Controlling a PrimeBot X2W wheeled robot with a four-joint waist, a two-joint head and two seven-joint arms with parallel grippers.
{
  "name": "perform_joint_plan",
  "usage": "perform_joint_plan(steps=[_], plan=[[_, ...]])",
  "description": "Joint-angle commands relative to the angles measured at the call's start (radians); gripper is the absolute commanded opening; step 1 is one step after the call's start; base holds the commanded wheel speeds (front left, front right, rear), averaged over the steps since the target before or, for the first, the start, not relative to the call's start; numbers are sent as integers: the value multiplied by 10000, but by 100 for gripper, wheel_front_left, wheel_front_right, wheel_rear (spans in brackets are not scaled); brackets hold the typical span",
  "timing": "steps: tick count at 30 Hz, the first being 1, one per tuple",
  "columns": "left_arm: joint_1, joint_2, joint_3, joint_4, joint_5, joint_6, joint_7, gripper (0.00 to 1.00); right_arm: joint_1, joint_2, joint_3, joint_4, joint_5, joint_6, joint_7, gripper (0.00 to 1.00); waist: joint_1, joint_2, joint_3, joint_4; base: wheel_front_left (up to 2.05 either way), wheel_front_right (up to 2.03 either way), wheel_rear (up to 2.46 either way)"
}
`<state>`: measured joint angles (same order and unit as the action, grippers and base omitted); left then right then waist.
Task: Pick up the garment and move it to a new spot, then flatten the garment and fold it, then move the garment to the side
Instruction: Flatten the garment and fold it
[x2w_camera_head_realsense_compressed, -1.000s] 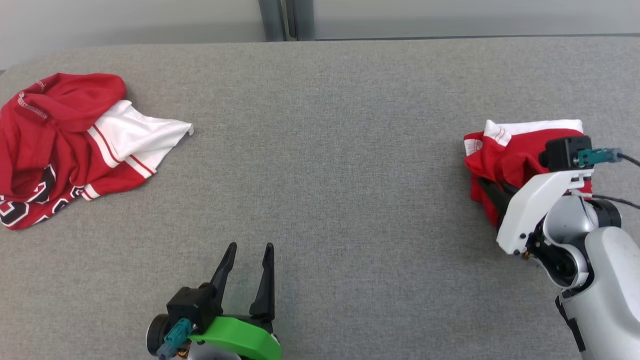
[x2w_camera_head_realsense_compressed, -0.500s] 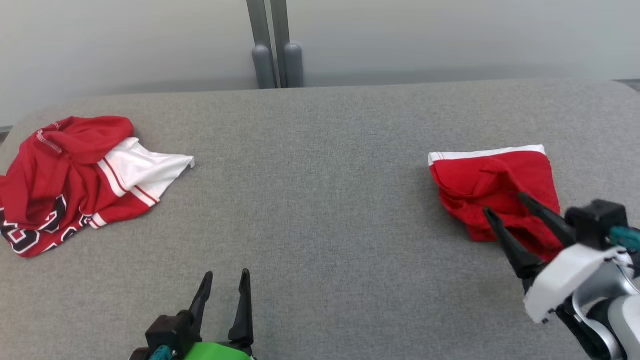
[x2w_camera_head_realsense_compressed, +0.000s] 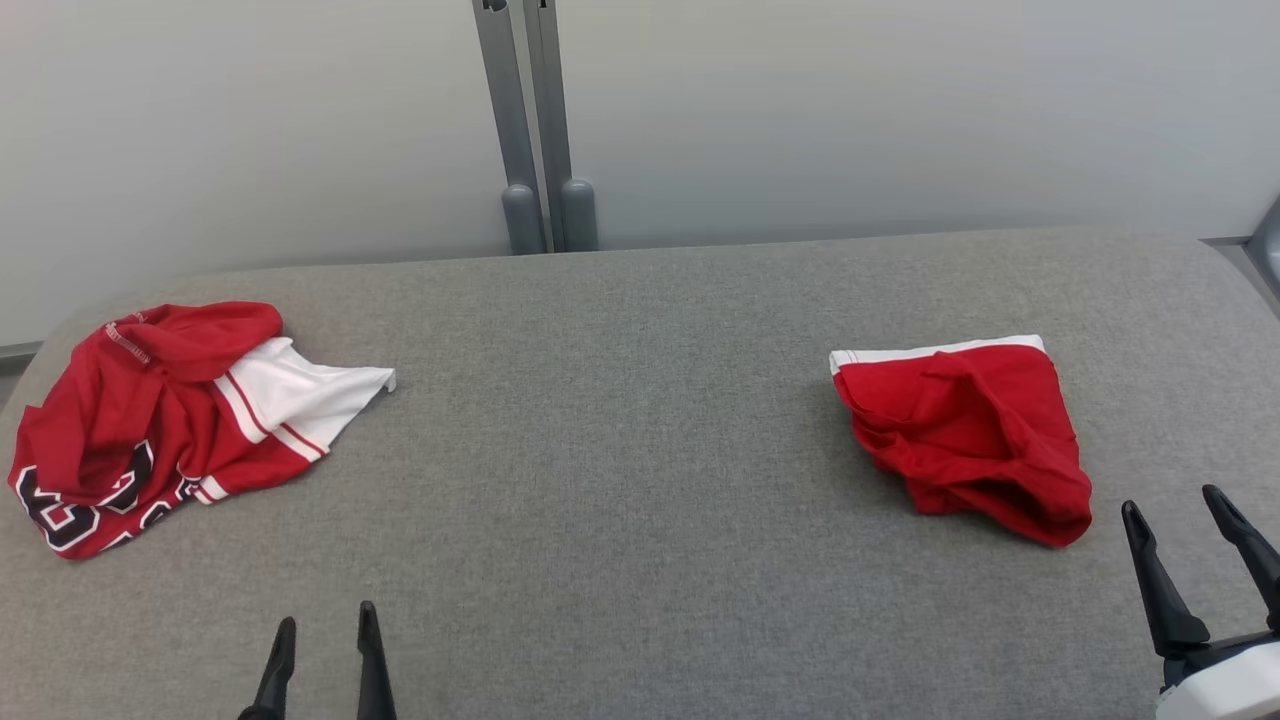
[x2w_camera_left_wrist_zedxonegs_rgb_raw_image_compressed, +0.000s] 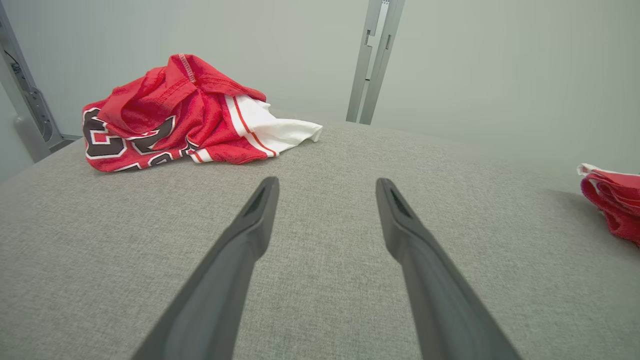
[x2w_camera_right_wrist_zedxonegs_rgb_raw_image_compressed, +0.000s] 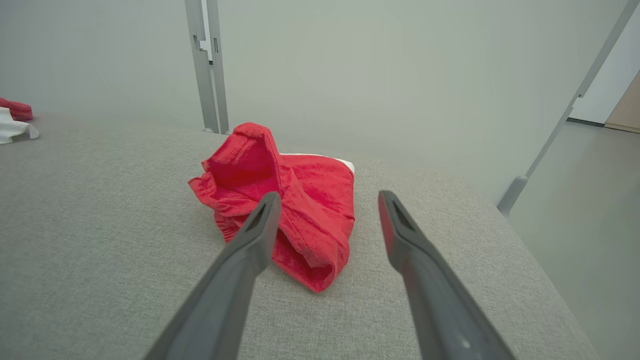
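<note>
A small folded red garment (x2w_camera_head_realsense_compressed: 965, 440) with a white band lies on the right of the grey table (x2w_camera_head_realsense_compressed: 640, 400). My right gripper (x2w_camera_head_realsense_compressed: 1172, 502) stands open just near-right of it, not touching. In the right wrist view the garment (x2w_camera_right_wrist_zedxonegs_rgb_raw_image_compressed: 285, 210) lies just beyond the open right gripper (x2w_camera_right_wrist_zedxonegs_rgb_raw_image_compressed: 328, 196), with the left finger's tip in front of its near folds. A crumpled red and white jersey (x2w_camera_head_realsense_compressed: 150, 410) with dark numbers lies at the far left. My left gripper (x2w_camera_head_realsense_compressed: 322, 620) is open at the table's near edge. The left wrist view shows that gripper (x2w_camera_left_wrist_zedxonegs_rgb_raw_image_compressed: 326, 182) empty, with the jersey (x2w_camera_left_wrist_zedxonegs_rgb_raw_image_compressed: 185, 120) well beyond it.
Two grey metal posts (x2w_camera_head_realsense_compressed: 530, 130) rise behind the table against a pale wall. In the right wrist view the table's right edge drops to the floor (x2w_camera_right_wrist_zedxonegs_rgb_raw_image_compressed: 575, 225), where a slanted metal leg (x2w_camera_right_wrist_zedxonegs_rgb_raw_image_compressed: 550, 140) stands. Bare table lies between the two garments.
The head camera has tilted up, showing more wall. My right gripper has come off the folded red garment and drawn back toward the near edge. Both grippers sit lower in view.
</note>
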<state>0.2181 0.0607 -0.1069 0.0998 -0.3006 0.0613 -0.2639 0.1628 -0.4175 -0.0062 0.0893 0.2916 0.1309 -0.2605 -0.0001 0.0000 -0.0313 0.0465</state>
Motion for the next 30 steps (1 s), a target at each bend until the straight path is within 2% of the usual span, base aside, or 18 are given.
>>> perform_joint_plan(steps=[1,6,11,15,16,17,18,22,26,30], plan=[[248,-9,234,-110,196,-39,-5,100,138,162,-159,-92,-116,-3,-47,100,1,0,-48,-29,0,0,0],[615,-62,608,-143,527,-433,-4,100,375,658,-583,-120,-270,-3,-53,100,1,0,-75,66,0,0,0],[559,-94,735,-180,661,-622,-4,100,271,941,-899,-132,-76,-3,-54,100,1,0,11,168,0,0,0],[291,-99,647,-164,508,-673,-5,100,-433,713,-928,377,46,-3,-55,100,1,0,289,248,0,0,0],[211,-100,563,-163,463,-686,-5,100,-755,593,-846,630,25,-3,-53,51,1,0,423,278,0,0,0],[109,-103,484,-169,448,-700,-5,100,-1139,529,-814,835,45,-3,-54,36,1,0,587,313,0,0,0],[-30,-100,412,-183,438,-703,-5,100,-1589,400,-704,1221,44,-3,-40,0,1,0,780,358,0,0,0],[-454,-96,37,-147,344,-623,-4,100,-3437,6,15,2518,-284,-3,356,0,1,0,1469,590,0,0,0],[-847,-95,-338,-24,124,-533,-4,100,-4987,17,502,3935,-472,-3,742,0,1,0,1890,880,0,0,0],[-1021,-93,-660,110,75,-429,-5,100,-5878,172,1012,5261,-578,-3,758,0,1,0,1995,1092,0,0,0]])
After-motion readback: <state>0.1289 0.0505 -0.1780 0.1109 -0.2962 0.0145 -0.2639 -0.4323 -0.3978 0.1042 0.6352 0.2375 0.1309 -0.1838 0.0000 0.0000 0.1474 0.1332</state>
